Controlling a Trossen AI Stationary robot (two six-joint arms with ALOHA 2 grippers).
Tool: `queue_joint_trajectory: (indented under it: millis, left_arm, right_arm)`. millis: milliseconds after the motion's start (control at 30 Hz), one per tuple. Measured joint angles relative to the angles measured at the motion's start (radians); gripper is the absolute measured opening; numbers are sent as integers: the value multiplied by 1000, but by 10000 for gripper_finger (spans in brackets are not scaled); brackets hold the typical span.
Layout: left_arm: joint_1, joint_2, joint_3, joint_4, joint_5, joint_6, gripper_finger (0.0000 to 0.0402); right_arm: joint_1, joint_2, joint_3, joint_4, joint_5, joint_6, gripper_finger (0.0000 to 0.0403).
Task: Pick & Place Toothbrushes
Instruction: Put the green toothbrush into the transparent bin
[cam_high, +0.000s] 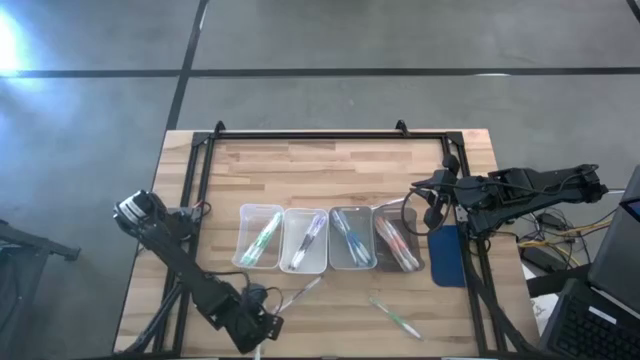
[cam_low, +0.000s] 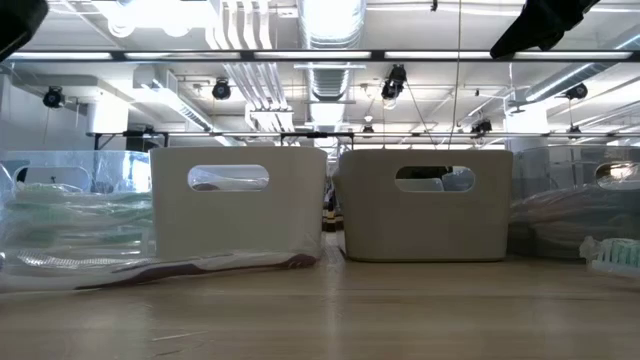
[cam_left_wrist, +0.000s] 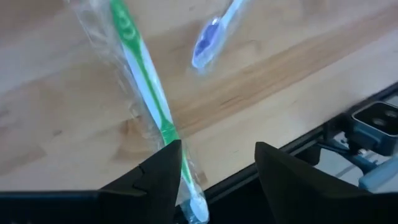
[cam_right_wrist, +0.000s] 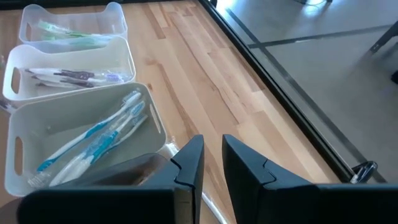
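Four trays (cam_high: 305, 262) held sorted toothbrushes (cam_high: 262, 240); four lay loose on table (cam_high: 330, 170). Left gripper (cam_left_wrist: 214, 171) wide beside green toothbrush (cam_left_wrist: 146, 81); right gripper (cam_right_wrist: 211, 163) narrow, empty.

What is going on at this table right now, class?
A two-armed robot is sorting wrapped toothbrushes into four trays by colour: green, purple, blue and red. The left gripper sits at the table's near edge with jaws open, one finger above a green toothbrush lying on the wood; a purple toothbrush lies nearby. The right gripper hovers by the red tray, jaws nearly closed and empty.
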Motion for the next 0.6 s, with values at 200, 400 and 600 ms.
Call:
queue_joint_trajectory:
  millis: [200,400,600]
  left_arm:
    - [-14,57,8,79,10,-60,206]
    - [-14,120,50,68,71,-88,206]
    - [-12,129,73,62,89,-120,206]
  right_arm:
    - [0,0,0,0,0,-14,52]
    - [0,0,0,0,0,-57,52]
    - [0,0,0,1,0,-77,52]
